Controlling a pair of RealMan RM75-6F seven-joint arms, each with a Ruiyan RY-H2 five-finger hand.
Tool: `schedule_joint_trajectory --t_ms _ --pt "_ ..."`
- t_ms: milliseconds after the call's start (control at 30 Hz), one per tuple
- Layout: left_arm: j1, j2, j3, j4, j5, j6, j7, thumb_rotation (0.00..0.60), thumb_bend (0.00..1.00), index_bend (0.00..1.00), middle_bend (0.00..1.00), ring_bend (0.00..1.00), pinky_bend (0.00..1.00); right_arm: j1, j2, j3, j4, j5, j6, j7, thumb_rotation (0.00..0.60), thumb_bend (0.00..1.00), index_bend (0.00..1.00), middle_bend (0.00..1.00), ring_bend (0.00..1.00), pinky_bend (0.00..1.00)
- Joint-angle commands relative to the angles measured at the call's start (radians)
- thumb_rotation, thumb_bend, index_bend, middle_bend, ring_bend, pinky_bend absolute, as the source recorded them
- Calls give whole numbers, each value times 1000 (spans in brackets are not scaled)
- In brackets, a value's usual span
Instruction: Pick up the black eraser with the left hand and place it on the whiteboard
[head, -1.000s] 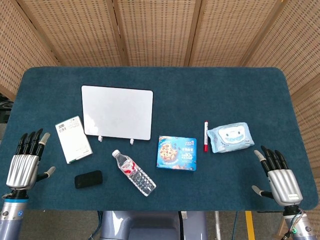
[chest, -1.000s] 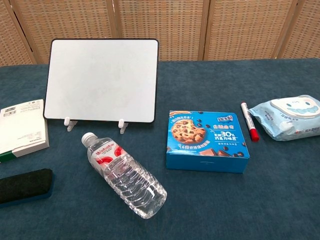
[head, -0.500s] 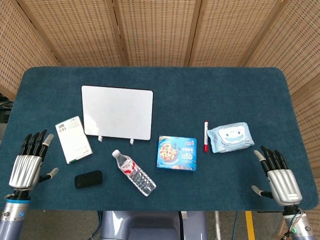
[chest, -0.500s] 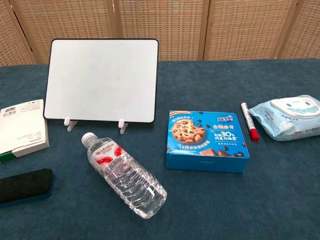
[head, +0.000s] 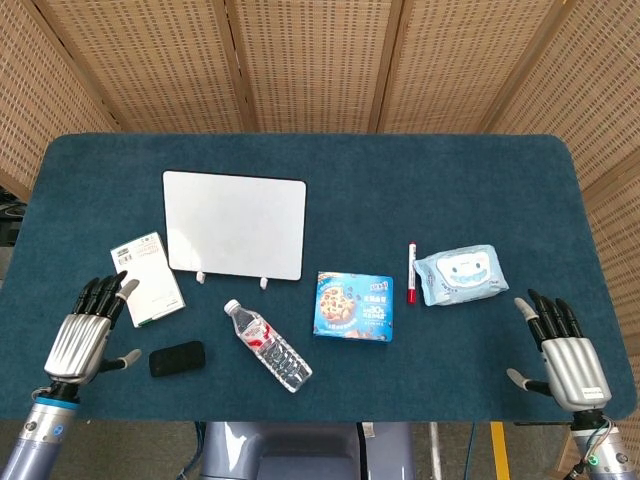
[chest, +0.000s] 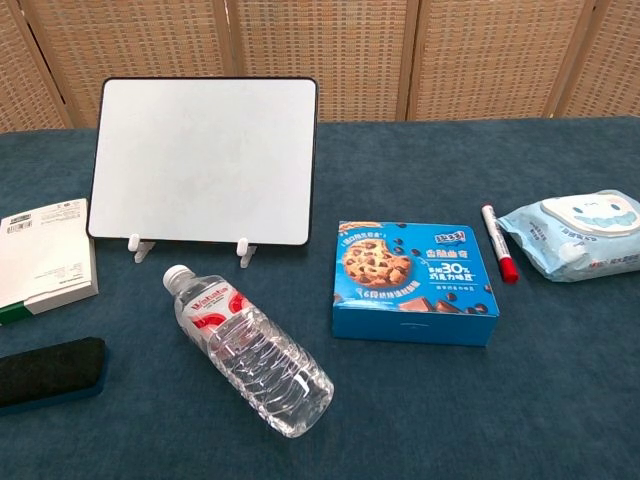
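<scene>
The black eraser (head: 177, 358) lies flat near the table's front left; the chest view shows the eraser (chest: 50, 371) at its lower left edge. The whiteboard (head: 236, 224) rests on two small white feet at its front edge, and the whiteboard (chest: 204, 159) fills the upper left of the chest view. My left hand (head: 86, 333) hovers open just left of the eraser, fingers spread, holding nothing. My right hand (head: 567, 356) is open at the front right corner, far from both. Neither hand appears in the chest view.
A white and green box (head: 147, 278) lies between the left hand and the whiteboard. A water bottle (head: 268, 345) lies right of the eraser. Further right are a blue cookie box (head: 354, 306), a red marker (head: 411, 271) and a wipes pack (head: 460, 274).
My left hand has moved right and slightly forward, closing in on the eraser. The right hand has shifted only slightly. No object has moved.
</scene>
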Motion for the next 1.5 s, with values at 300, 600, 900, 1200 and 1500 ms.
schedule_joint_trajectory --t_ms 300,600,900,1200,1500 --pt "-44 47 39 -112 -147 -151 132 600 0 227 0 0 0 0 6 -3 1 -10 3 21 600 53 0 0 0 0" --pt "-65 31 42 -108 -220 -184 183 600 0 274 0 0 0 0 8 -5 2 -14 5 31 600 53 0 0 0 0" --pt "-56 -42 42 -101 -306 -144 266 599 0 309 0 0 0 0 7 -7 2 -20 6 28 600 53 0 0 0 0" --pt "-49 -94 33 -111 -371 -100 328 600 0 313 0 0 0 -2 8 -10 0 -29 13 31 600 53 0 0 0 0" --pt "-70 -133 19 -95 -427 -115 345 600 0 313 0 0 0 -3 9 -13 1 -36 15 35 600 53 0 0 0 0"
